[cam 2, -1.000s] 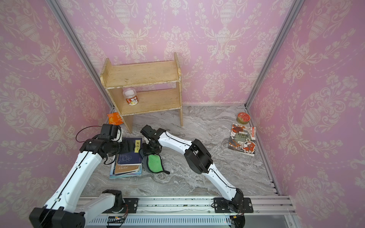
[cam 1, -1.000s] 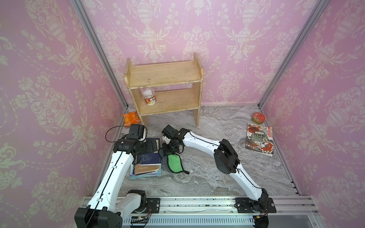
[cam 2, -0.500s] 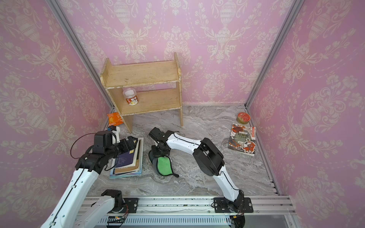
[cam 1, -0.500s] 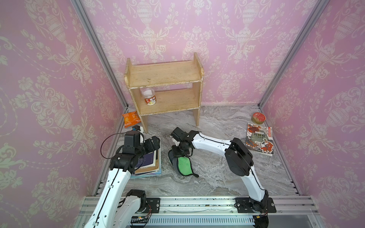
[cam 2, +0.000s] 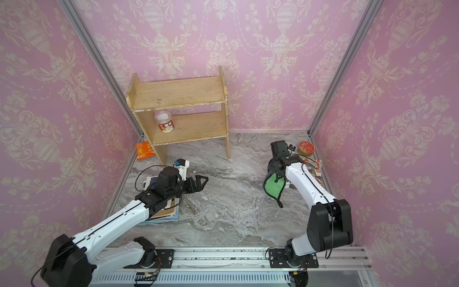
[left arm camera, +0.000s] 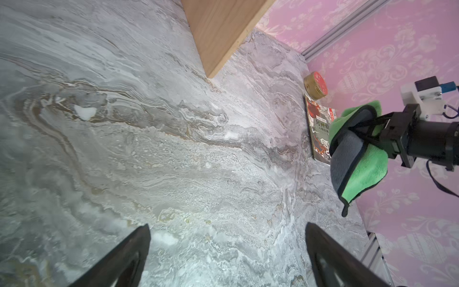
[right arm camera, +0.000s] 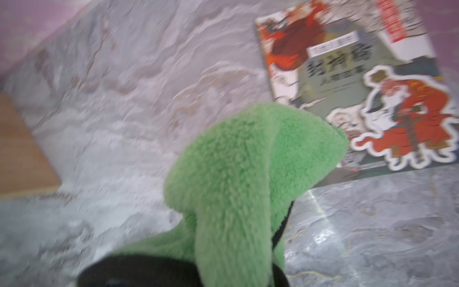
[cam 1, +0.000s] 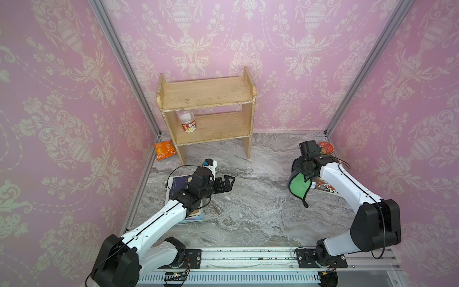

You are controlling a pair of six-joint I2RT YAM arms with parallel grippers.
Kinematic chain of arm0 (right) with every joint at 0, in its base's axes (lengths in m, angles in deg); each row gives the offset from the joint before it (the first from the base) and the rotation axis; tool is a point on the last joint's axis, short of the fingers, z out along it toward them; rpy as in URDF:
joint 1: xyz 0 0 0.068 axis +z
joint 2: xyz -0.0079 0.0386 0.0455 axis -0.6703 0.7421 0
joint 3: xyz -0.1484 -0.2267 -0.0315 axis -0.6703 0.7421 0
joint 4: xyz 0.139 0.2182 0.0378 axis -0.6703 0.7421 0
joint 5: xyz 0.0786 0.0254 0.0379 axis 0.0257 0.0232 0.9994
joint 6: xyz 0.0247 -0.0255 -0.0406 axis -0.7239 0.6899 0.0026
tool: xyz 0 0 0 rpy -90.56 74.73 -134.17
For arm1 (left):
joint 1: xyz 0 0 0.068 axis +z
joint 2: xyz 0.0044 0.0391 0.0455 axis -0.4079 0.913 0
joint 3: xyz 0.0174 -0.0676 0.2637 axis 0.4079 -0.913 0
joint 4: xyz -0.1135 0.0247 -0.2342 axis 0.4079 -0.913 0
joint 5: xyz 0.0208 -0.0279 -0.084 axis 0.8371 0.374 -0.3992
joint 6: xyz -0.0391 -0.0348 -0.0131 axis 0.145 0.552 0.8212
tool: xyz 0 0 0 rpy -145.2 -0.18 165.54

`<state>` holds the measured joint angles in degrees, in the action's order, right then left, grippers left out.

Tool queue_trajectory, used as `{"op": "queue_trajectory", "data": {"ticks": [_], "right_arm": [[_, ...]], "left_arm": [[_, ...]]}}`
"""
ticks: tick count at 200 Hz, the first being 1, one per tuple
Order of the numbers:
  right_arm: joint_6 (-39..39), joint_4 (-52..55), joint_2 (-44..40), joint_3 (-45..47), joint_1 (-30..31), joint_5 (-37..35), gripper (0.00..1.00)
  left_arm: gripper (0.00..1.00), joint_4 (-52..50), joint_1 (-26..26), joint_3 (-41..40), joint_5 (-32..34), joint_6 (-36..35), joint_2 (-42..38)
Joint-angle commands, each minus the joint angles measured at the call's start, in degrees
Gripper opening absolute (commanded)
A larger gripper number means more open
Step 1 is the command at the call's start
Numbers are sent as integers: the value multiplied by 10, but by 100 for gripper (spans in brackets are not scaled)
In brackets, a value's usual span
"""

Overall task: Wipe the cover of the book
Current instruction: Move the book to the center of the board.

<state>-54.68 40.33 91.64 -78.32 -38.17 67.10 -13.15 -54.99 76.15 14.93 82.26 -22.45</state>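
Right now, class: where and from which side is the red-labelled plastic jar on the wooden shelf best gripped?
Grip the red-labelled plastic jar around its round body, below the white lid, coming level from the open front. It stands upright, and the wooden shelf's upper board roofs it, so descending from above looks blocked.

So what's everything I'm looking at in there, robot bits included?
shelf: one, pale wood, against the back wall
jar: one, whitish with red label, lower shelf board
snack packet: one, orange, beside the shelf's foot
stack of books: one, mixed colours, under the left arm
picture book: one, red and grey, flat near the tin
tin: one, gold with red lid, back corner
cloth: one, green and grey, hanging from the right tool
table: one, grey marble, underneath everything
left tool: one, black, open and empty
right tool: one, black, shut on the cloth
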Motion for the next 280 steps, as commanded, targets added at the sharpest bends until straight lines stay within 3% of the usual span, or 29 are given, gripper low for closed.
{"op": "queue_trajectory", "data": {"ticks": [1,24,61,109,134,153,231,255,280], "right_arm": [[-27,63,26,-28,-87,-70,0],[-52,95,84,-57,-180,-75,0],[-61,99,164,-68,-275,-51,0],[19,52,278,-91,-319,143,0],[45,2,277,-66,-310,240,0],[67,7,272,-63,-286,263,0],[140,31,220,-15,-152,159,0],[135,7,210,34,-123,220,0],[111,-40,177,98,-101,306,0]], "left_arm": [[99,79,-22,-2,-7,17,32],[99,102,-38,-5,-18,22,58],[99,120,-45,-15,-32,26,74],[99,131,-56,-11,-50,22,97],[99,132,-72,5,-54,15,125],[99,135,-83,25,-57,10,159],[99,186,-123,220,-100,18,409],[99,184,-123,268,-100,56,477],[99,235,-123,253,-113,111,514]]}}
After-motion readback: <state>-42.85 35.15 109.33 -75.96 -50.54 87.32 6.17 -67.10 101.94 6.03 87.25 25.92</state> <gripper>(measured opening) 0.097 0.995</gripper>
